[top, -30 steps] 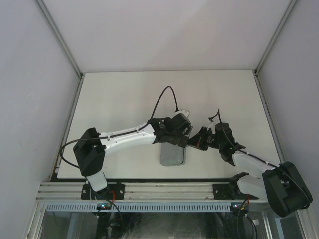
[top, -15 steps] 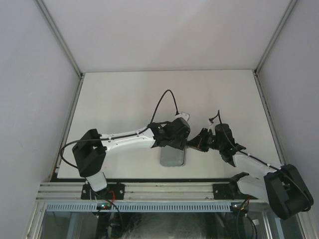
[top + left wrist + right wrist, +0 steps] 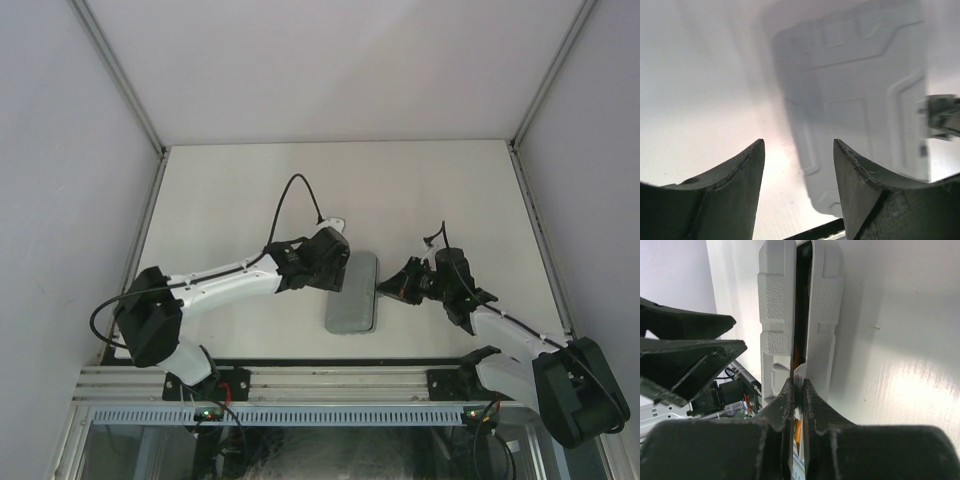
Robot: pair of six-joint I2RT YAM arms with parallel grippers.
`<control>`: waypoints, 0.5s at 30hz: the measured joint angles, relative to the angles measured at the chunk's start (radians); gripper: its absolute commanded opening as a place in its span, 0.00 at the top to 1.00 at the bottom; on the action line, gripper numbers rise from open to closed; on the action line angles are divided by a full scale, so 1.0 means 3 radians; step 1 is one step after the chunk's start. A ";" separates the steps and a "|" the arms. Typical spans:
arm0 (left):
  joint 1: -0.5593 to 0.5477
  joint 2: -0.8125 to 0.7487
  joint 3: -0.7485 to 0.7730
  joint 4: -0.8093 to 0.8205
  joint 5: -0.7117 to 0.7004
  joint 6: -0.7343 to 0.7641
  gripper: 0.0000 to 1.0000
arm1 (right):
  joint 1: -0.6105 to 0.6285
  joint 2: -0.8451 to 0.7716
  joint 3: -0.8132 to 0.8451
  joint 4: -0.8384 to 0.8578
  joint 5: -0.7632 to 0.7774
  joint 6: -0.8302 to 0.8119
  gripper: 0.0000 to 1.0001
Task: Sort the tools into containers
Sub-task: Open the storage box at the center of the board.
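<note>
My left fingers (image 3: 798,146) have drawn back off the grey case (image 3: 352,295) to its left side and stand spread, holding nothing. The case lies folded together on the desk (image 3: 250,190) with my right fingers (image 3: 798,389) pressed together at its seam, where a slit shows. I judge sorting done and final closing outstanding.

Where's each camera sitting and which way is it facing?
Top: above, behind the bases, looking down on table, case, left arm, right arm.
Left wrist: beside the case, looking down at its lid; open left gripper shows.
Right wrist: low, facing the case's edge; right gripper pinches it.
Shared: both wrist views catch the case.
</note>
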State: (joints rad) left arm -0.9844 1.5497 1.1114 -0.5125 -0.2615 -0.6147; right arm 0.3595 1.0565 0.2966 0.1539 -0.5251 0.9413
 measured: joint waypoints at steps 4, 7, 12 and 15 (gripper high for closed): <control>0.0084 -0.0022 -0.0130 -0.0107 -0.0031 0.0003 0.37 | 0.0000 0.0000 0.0000 -0.0005 0.0001 -0.0013 1.00; 0.0085 -0.0071 -0.0154 -0.0120 -0.0015 0.0010 0.29 | 0.0000 0.0000 0.0000 -0.0005 0.0003 -0.0014 1.00; 0.0004 -0.0164 -0.0103 -0.0117 -0.0031 0.0029 0.18 | 0.0000 -0.0009 0.0000 -0.0005 0.0000 -0.0010 1.00; -0.0144 -0.0165 0.0052 -0.0160 -0.0074 0.0051 0.15 | 0.0000 -0.0056 0.0000 -0.0005 -0.0017 0.0013 1.00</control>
State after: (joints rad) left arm -1.0275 1.5002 1.1271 -0.5606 -0.2836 -0.5995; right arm 0.3595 1.0397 0.2966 0.1524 -0.5301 0.9451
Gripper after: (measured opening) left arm 0.824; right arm 0.027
